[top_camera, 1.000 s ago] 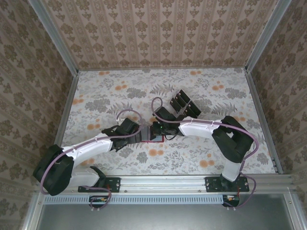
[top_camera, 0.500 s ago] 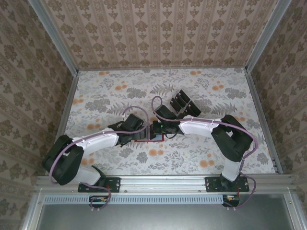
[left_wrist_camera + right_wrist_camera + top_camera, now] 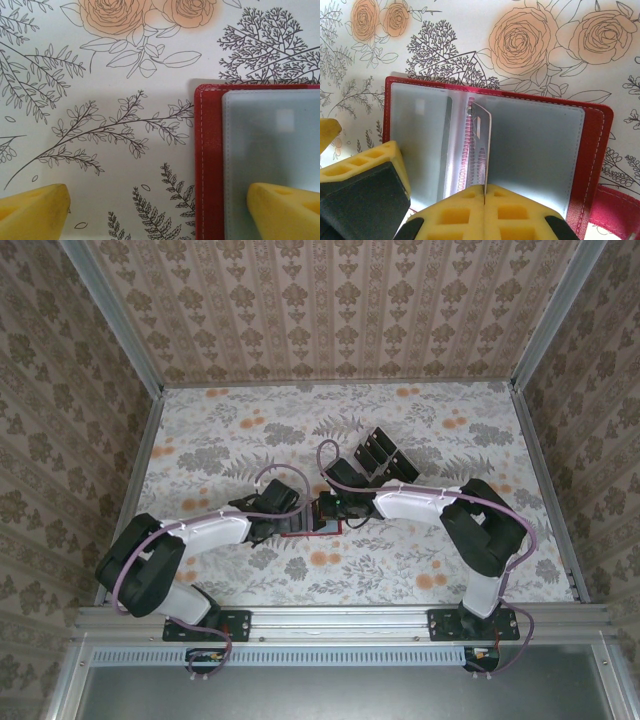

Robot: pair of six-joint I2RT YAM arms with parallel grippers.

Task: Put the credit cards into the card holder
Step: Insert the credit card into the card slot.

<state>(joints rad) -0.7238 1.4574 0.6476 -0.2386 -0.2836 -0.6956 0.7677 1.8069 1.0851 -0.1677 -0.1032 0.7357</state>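
Observation:
The red card holder (image 3: 600, 135) lies open on the flowered table, grey inside up; in the top view its red edge (image 3: 300, 533) shows between the two arms. My right gripper (image 3: 484, 192) is shut on one glossy credit card (image 3: 481, 145), which stands on edge over the holder's middle fold. My left gripper (image 3: 160, 215) is open at the card holder's (image 3: 207, 150) left side, one yellow finger (image 3: 285, 210) over the grey page and the other (image 3: 35, 210) over the table. That left finger (image 3: 375, 170) rests on the left page in the right wrist view. Both grippers (image 3: 290, 518) (image 3: 322, 512) meet mid-table.
A clear slotted tray (image 3: 385, 458) holding several black cards stands just behind the right arm. Patterned walls close the table at the left, right and back. Free tabletop lies to the far left and near right.
My left arm has swung in and its open gripper has shifted right onto the holder's left side. The right gripper has stayed over the holder with the card.

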